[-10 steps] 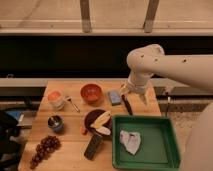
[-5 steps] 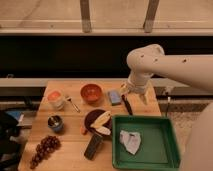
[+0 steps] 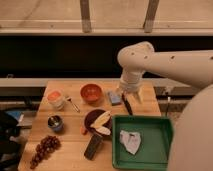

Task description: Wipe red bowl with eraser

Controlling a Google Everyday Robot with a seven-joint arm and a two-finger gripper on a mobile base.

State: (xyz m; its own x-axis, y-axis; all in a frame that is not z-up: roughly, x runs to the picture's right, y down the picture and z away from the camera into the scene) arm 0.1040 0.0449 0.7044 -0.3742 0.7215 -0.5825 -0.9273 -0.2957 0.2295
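The red bowl (image 3: 91, 92) sits upright at the back middle of the wooden table (image 3: 70, 152). Near the front edge, left of the green tray, lies the eraser (image 3: 93, 146), a dark oblong block. My gripper (image 3: 132, 96) hangs from the white arm over the table's back right, to the right of the bowl and far from the eraser. Its fingers are spread open and hold nothing. Beside and just below it lie a blue-grey rectangle (image 3: 115, 98) and a thin black-handled tool (image 3: 127, 105).
A maroon dish (image 3: 92, 120) with yellow food stands between bowl and eraser. The green tray (image 3: 155, 152) at front right holds a crumpled white cloth (image 3: 131, 141). On the left are a white cup with an orange top (image 3: 55, 99), a small metal cup (image 3: 55, 122) and grapes (image 3: 42, 149).
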